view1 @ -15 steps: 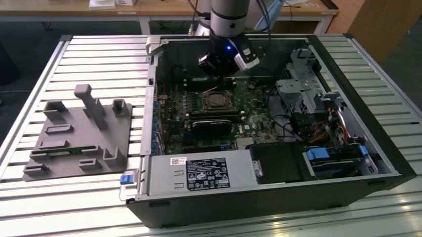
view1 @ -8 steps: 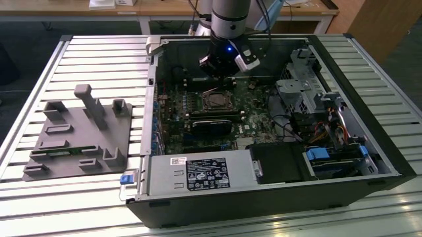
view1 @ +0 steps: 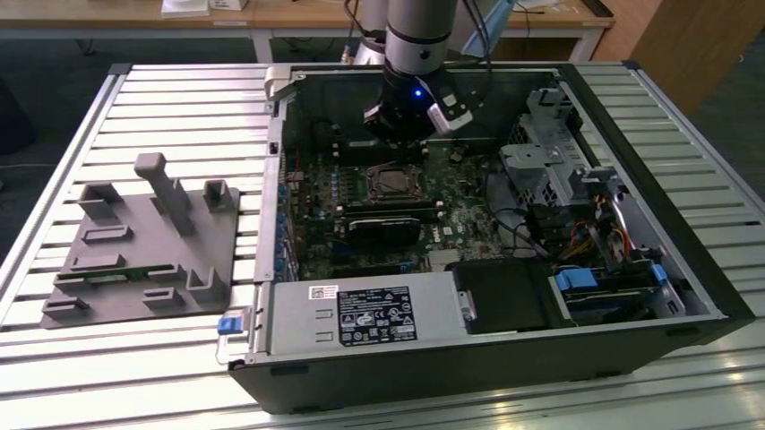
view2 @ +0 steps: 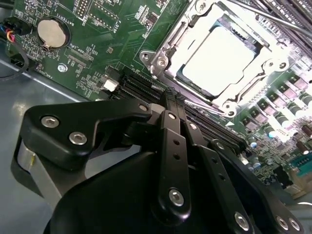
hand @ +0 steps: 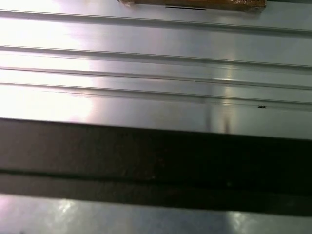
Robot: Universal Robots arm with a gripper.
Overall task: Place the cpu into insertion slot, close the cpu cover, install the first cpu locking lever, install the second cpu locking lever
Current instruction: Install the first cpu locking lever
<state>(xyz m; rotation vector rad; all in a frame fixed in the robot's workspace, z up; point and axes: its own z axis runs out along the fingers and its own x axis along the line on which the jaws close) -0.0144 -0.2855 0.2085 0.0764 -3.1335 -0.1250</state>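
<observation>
The cpu (view2: 222,56) lies in the insertion slot (view1: 389,182) on the green motherboard, its silver top bright. The cpu cover (view2: 168,46) is down flat around it as a silver frame. A thin locking lever (view2: 209,105) runs along the socket edge nearest my gripper, and another rod (view2: 258,14) runs along the far edge. My gripper (view2: 170,95) is a black linkage whose fingers converge just short of the socket, shut with nothing between them. In the exterior view my gripper (view1: 395,134) hangs inside the open computer case, just behind the socket.
Long black memory slots (view2: 146,87) and a coin battery (view2: 51,31) lie beside the socket. A black card (view1: 382,224), power supply (view1: 358,313) and drive cage (view1: 550,170) crowd the case. A grey fixture (view1: 138,242) stands on the slatted table (hand: 156,44).
</observation>
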